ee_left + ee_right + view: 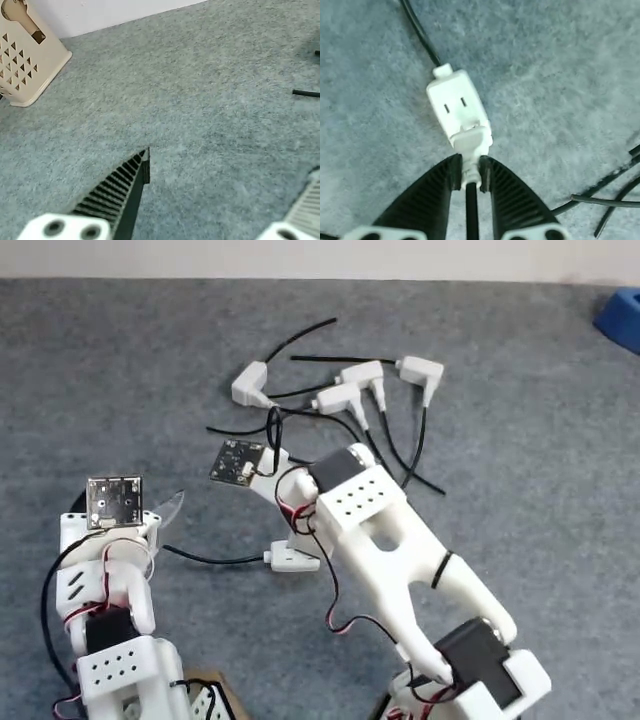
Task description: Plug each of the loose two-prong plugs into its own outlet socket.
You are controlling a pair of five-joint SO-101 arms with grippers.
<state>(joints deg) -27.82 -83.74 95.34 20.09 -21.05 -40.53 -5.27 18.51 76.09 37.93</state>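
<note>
Right wrist view: plug [472,141] is being pinched at its neck by the right gripper [469,167], probably to steer it into the outlet socket [453,102] just ahead; left gripper [230,167] is being held wide.

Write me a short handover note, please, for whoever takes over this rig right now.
Left pincer: open, holding nothing, over bare grey carpet.
Right pincer: shut on the neck of a white plug. The plug's head sits against the end of the white outlet socket. The prongs are hidden, so it looks seated, but that is not certain.
Elsewhere: four joined pairs of white connectors on black cables lie clustered at the far side, away from both pincers.
Done: four pairs mated, apparently the held one too.
Left: probably check that joint, then release.
</note>
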